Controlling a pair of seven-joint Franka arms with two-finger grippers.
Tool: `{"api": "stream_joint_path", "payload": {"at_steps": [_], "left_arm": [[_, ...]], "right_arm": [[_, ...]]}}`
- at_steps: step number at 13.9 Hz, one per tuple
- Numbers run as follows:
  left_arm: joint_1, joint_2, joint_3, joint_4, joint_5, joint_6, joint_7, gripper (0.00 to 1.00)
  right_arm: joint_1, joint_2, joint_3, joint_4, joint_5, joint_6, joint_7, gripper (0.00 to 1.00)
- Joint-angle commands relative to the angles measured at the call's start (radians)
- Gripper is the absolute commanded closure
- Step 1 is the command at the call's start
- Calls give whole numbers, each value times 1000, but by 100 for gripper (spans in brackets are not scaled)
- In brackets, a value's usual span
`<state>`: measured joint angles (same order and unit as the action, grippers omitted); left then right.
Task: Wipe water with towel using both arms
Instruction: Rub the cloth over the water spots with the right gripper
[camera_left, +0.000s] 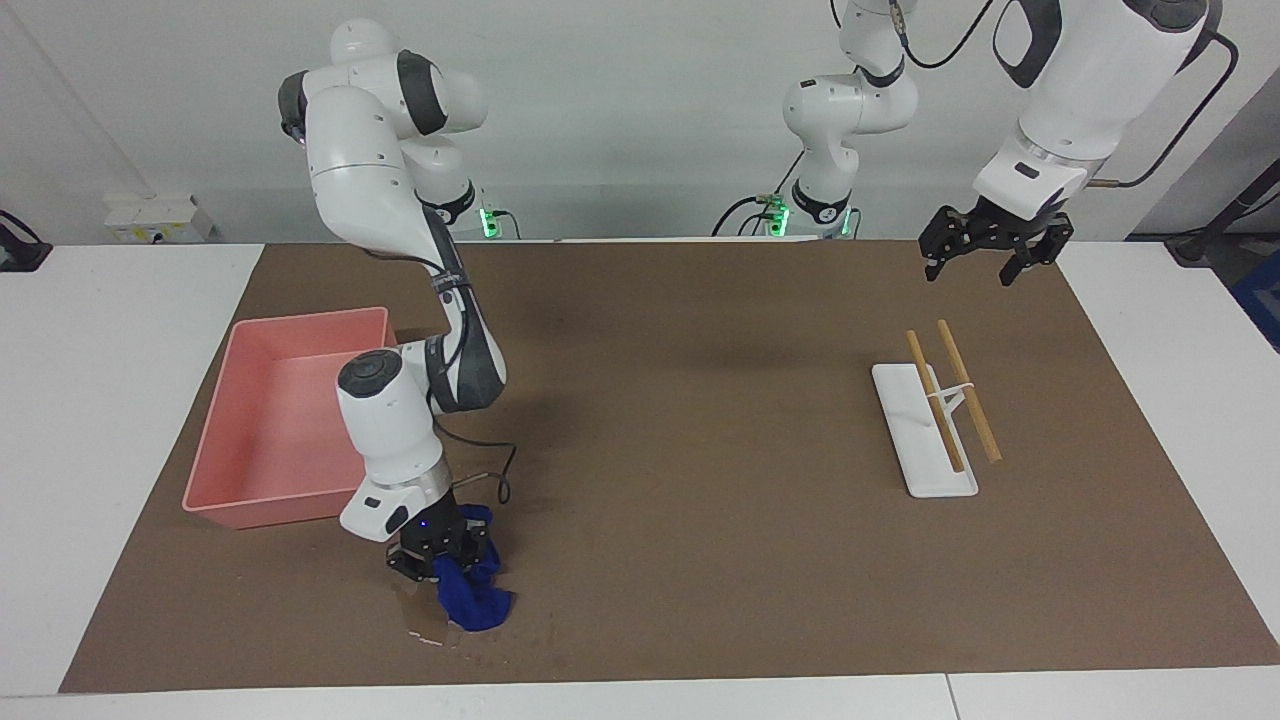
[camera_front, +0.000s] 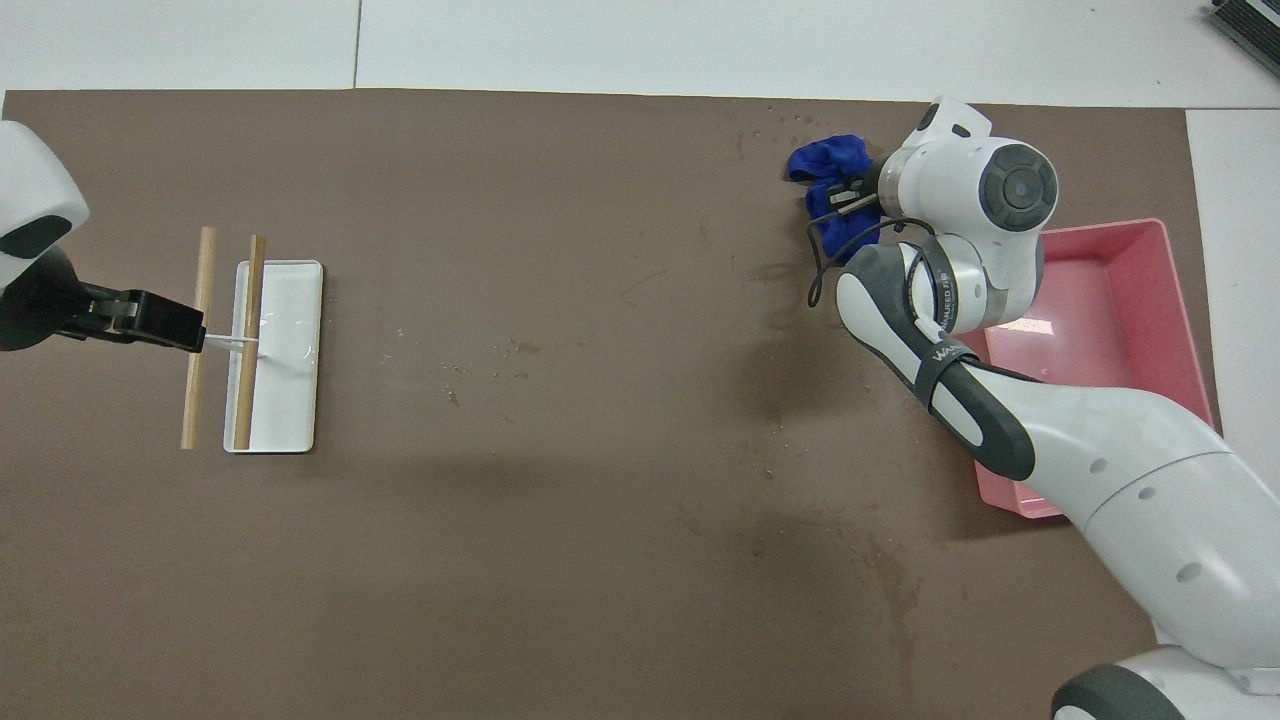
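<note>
The navy-blue towel (camera_left: 478, 598) lies bunched on the brown mat near the edge farthest from the robots, toward the right arm's end. My right gripper (camera_left: 442, 556) is low over it, shut on the towel's upper folds. The water (camera_left: 424, 622) is a glossy wet patch on the mat right beside the towel, with droplets scattered around it. In the overhead view the towel (camera_front: 822, 165) sticks out from under the right gripper (camera_front: 852, 196), and droplets (camera_front: 790, 118) speckle the mat by it. My left gripper (camera_left: 988, 262) hangs open and empty in the air, waiting, over the mat by the rack.
A pink tray (camera_left: 300, 322) stands on the mat beside the right arm's forearm, nearer to the robots than the towel. A white rack with two wooden sticks (camera_left: 925, 470) stands toward the left arm's end; in the overhead view the left gripper (camera_front: 160, 322) overlaps its sticks (camera_front: 250, 400).
</note>
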<state>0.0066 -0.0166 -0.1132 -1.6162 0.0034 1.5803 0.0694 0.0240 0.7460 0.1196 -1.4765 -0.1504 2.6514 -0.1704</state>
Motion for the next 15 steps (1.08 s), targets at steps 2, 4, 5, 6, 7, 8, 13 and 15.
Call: {"api": "stream_joint_path", "payload": {"at_steps": [2,4,5,6,7,8,13,15], "left_arm": [[7,-6,-5,-2,12,-10,7,0],[7,-6,-5,-2,12,-10,7,0],[7,-6,-5,-2,12,-10,7,0],[7,-6,-5,-2,12,-10,7,0],[7,-6,-5,-2,12,-10,9,0],[7,-6,-5,-2,12,-10,9,0],[7,-8,-5,-2,12,-10,9,0],[7,-6,-5,-2,12,-10,7,0]], "right_arm": [[-55,39,3,19,-284,44,-50,100],[-61,39,3,15,-441,96,-49,100],[-62,38,3,5,-499,111,-41,100],[-62,38,5,-1,-509,107,-38,100],[-59,36,5,-5,-506,101,-35,100],[-53,35,6,-10,-505,94,-12,100],[-35,4,78,-104,-488,-35,227,100],[-64,1,133,-100,-329,-120,227,100]]}}
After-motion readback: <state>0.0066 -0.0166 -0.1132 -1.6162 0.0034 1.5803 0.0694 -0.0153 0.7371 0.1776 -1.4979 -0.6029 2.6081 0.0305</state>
